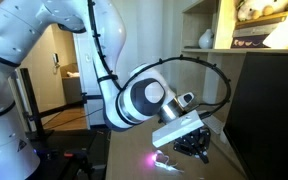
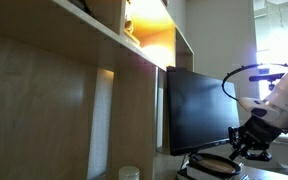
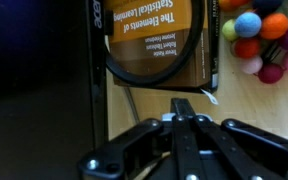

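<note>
Fingers (image 3: 191,128) pressed together, pointing down; arm bent low above the book (image 3: 149,30).

In the wrist view the book (image 3: 152,40) runs off the top edge, but its whole title reads. The blurred pom-poms (image 3: 259,35) are cut by the right edge, and the claw (image 3: 184,108) by the bottom. In an exterior view the counter (image 1: 134,165) beneath the claw (image 1: 192,150) is lit and plain to see.

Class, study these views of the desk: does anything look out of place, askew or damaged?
One oddity: a dark ring lies on the yellow book beside the monitor, crossing its cover in the wrist view. What the ring is cannot be told. Nothing looks spilled or broken.
</note>
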`<state>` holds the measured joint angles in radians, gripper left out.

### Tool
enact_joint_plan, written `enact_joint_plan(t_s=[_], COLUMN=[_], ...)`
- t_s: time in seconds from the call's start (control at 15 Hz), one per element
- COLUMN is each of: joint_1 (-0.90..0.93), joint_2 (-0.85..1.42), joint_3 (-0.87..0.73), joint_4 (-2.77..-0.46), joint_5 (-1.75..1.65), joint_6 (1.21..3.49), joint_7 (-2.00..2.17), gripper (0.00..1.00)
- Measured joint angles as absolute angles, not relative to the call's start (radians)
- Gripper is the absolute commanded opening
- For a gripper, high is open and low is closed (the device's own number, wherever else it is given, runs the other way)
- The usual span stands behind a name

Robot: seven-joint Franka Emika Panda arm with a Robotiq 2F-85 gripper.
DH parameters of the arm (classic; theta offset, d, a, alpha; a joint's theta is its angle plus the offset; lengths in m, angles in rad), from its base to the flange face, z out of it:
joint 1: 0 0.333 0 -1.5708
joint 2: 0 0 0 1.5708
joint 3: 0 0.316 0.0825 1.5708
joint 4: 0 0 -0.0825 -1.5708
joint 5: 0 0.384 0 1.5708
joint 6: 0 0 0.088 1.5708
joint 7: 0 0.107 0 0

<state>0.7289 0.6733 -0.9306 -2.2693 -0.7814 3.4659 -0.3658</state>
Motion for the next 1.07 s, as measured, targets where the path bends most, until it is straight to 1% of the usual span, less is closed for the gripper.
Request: enact_joint_plan(t_s=[0.13, 0.2, 0.33, 0.4, 0.47, 0.53, 0.6, 0.73, 0.8, 1.07], joint_1=[0.716, 0.719, 0.738, 0.752, 0.766, 0.776, 0.784, 0.794, 0.795, 0.795], joint_2=[0.665, 0.668, 0.677, 0.685, 0.692, 0.699, 0.707, 0.718, 0.720, 0.721], joint_3=[-0.925, -0.935, -0.965, -0.980, -0.991, -0.996, -0.997, -1.000, -1.000, -1.003], joint_4=[-2.296, -2.314, -2.345, -2.357, -2.368, -2.378, -2.385, -2.390, -2.390, -2.390], joint_5=[-0.775, -0.761, -0.723, -0.700, -0.679, -0.650, -0.628, -0.614, -0.613, -0.612], joint_6=[3.464, 3.464, 3.464, 3.464, 3.464, 3.462, 3.462, 3.462, 3.462, 3.462], joint_7=[-0.416, -0.437, -0.472, -0.487, -0.500, -0.514, -0.528, -0.528, -0.528, -0.528], gripper=[0.01, 0.03, 0.02, 0.27, 0.02, 0.04, 0.10, 0.26, 0.27, 0.27])
